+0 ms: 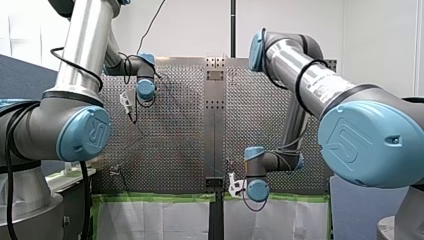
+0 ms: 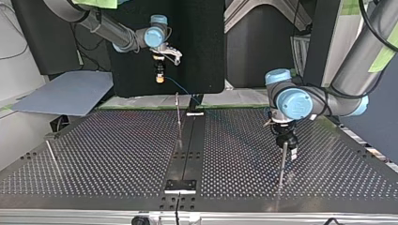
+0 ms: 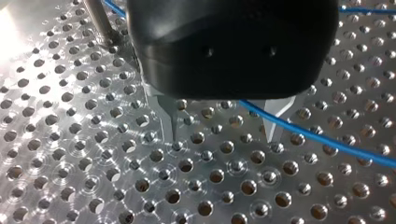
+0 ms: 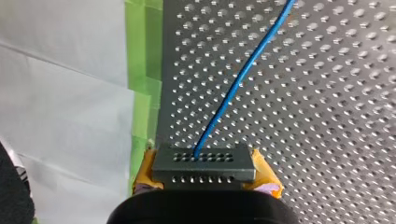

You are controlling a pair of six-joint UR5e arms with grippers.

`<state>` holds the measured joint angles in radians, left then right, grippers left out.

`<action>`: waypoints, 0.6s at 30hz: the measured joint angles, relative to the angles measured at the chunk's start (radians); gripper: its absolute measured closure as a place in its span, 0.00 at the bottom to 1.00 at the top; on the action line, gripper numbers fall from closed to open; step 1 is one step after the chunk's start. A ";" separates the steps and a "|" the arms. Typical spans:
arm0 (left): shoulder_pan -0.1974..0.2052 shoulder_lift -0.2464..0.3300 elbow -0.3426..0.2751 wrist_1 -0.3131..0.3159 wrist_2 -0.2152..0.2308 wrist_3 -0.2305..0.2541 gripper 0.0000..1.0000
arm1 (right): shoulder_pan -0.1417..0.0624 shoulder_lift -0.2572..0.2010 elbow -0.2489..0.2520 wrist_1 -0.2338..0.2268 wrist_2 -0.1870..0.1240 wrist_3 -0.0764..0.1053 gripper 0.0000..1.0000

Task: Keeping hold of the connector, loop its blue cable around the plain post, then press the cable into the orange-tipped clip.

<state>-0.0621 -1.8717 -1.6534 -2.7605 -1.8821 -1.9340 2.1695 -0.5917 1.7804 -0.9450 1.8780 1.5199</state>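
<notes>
Right end effector (image 2: 160, 76): closed on the dark grey rectangular connector (image 4: 204, 164), which is clamped between the yellow pads (image 4: 145, 173). In the top view it is held raised beyond the far edge of the perforated metal table (image 2: 117, 150), at the view's left of centre.

Thin blue cable (image 4: 243, 77): it is seen leaving the perforated face of the connector and running out over the table. In the right wrist view, green tape (image 4: 144, 60) and a white sheet (image 4: 60, 93) are noted along the table edge beside the connector.

Left end effector (image 3: 222, 138): open, with the two metal fingers (image 3: 168, 116) set well apart and their tips close to the table surface. Nothing is gripped. The blue cable is seen crossing the gap between the fingers at a slant. Whether it touches either finger cannot be told from this view.

Plain metal post (image 3: 97, 18): upright in the table, just beside the left end effector. A further stretch of blue cable is seen next to it, though contact cannot be confirmed.

Thin upright rod (image 2: 177, 110): recorded at the table's centre in the top view, near the far edge. It may be the clip, but its tip colour cannot be made out.
</notes>
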 joint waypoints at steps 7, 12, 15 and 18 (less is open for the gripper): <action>-0.003 0.000 0.000 0.000 -0.001 -0.005 0.09 | 0.000 -0.071 0.071 -0.031 -0.004 0.017 1.00; -0.006 0.000 0.000 0.000 -0.003 -0.003 0.09 | -0.003 -0.118 0.118 -0.041 -0.017 0.026 1.00; -0.006 0.000 0.000 0.000 -0.007 -0.001 0.09 | -0.005 -0.145 0.145 -0.046 -0.023 0.028 1.00; -0.007 0.000 0.000 0.000 -0.010 0.000 0.09 | -0.013 -0.175 0.175 -0.063 -0.040 0.031 1.00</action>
<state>-0.0690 -1.8718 -1.6532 -2.7609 -1.8920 -1.9337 2.1567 -0.7672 1.9558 -1.0079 1.8381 1.5513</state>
